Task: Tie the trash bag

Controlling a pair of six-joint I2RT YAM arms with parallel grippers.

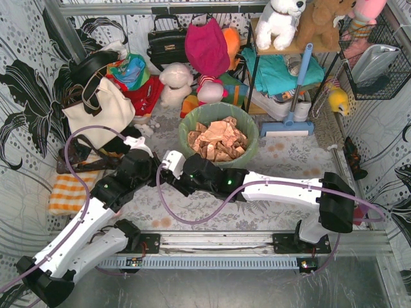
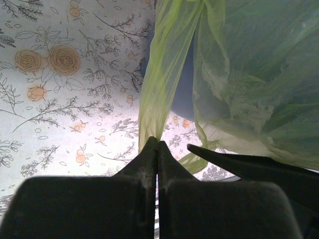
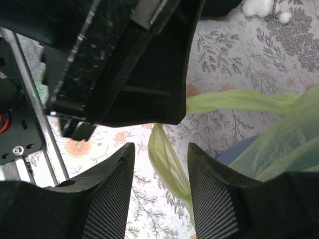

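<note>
Checker: Status at left gripper?

Operator: Jaws together, pinched on a thin gathered strip of the trash bag. Strip taut, rising from the fingertips to the bag body, above the floral table cover.

Checker: Right gripper?

Operator: Jaws apart, nothing clamped. Another green strip of the same bag running through the gap between the ribbed pads, not visibly pressed by either pad. Positioned just beside the left gripper, directly below its black housing in the right wrist view. One dark finger also visible at the lower right of the left wrist view.

Checker: Location of trash bag?

Operator: Seated in the blue-grey round bin, just beyond both grippers and slightly to their right. Mouth open, green film covering the bin's rim in the top view. Filled with tan crumpled scraps.

Checker: Beyond the bin?

Operator: Cream tote bag at left rear. Plush toys against the back wall. Blue-handled floor tool leaning at a shelf, right rear.
</note>
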